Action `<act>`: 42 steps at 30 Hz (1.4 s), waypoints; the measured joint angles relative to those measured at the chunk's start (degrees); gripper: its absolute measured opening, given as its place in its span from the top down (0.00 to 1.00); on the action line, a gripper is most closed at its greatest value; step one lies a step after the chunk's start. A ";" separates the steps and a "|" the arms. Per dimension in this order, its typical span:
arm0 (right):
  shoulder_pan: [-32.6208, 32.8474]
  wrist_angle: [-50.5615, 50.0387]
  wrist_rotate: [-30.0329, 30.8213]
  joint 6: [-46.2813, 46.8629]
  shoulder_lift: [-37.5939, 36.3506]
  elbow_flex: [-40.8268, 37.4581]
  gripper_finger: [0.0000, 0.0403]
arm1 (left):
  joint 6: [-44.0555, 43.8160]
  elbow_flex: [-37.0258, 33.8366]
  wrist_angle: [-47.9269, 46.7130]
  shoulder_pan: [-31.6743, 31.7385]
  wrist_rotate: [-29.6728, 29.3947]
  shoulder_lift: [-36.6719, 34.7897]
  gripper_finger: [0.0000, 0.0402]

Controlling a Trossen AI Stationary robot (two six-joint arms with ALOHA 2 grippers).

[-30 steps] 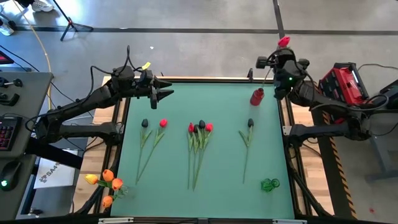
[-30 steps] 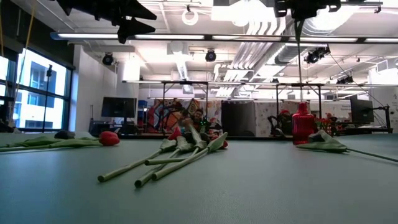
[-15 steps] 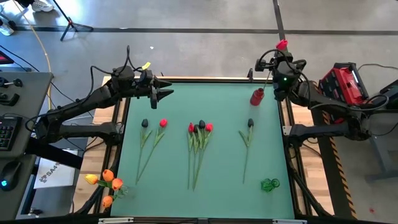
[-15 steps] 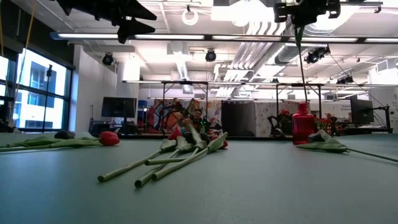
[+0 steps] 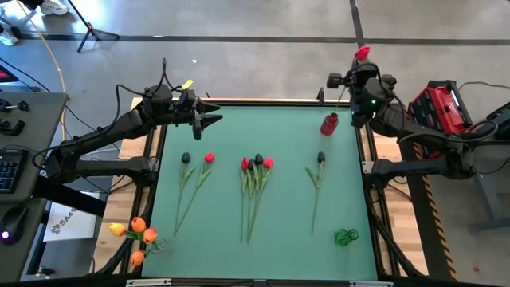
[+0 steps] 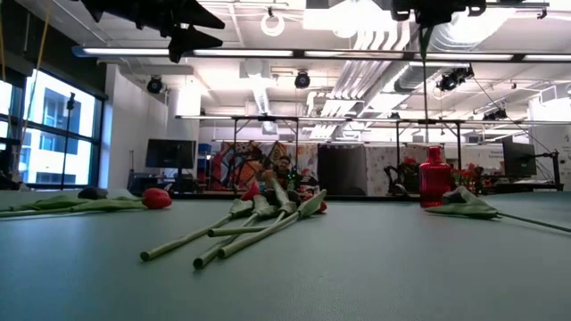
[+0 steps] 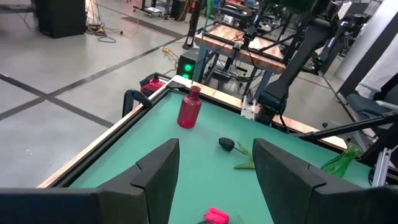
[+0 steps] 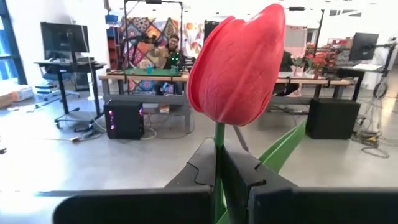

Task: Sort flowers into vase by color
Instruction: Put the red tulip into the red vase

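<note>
Red tulip (image 8: 239, 62) upright, stem vertical, bud up, clamped in right gripper (image 8: 219, 163) above red vase (image 5: 330, 123), left gripper (image 5: 213, 116) apart.

Robotics lab: exposed ceiling ducts (image 6: 268, 85), workbenches (image 8: 143, 78), monitor (image 8: 64, 40).

No text, label, brand, number or sign can be read with certainty in any view. A white sheet (image 5: 65, 224) on the floor beside the table's left edge carries dark print, but the characters are too small to make out. The screens and posters in the room behind the table show colour patches only, with no readable characters.
</note>
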 joint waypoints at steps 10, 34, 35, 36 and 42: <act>2.36 -8.30 2.88 6.76 0.00 0.00 1.00 | 0.02 0.00 0.00 0.00 0.00 0.01 0.53; 0.17 -45.76 -18.66 47.79 1.39 -0.02 0.90 | -2.05 0.00 -0.87 0.00 -2.99 0.01 0.53; 0.15 -46.48 -19.64 48.43 1.05 -0.02 0.87 | -2.08 0.00 -1.22 -0.02 -2.99 0.01 0.53; 0.01 -47.08 -20.05 49.15 0.82 -0.02 0.82 | -2.05 0.00 -1.67 0.00 -2.99 0.01 0.53; -2.17 -47.12 -19.52 49.79 -1.73 -0.02 0.57 | -2.16 0.00 -2.85 0.00 -3.63 0.03 0.53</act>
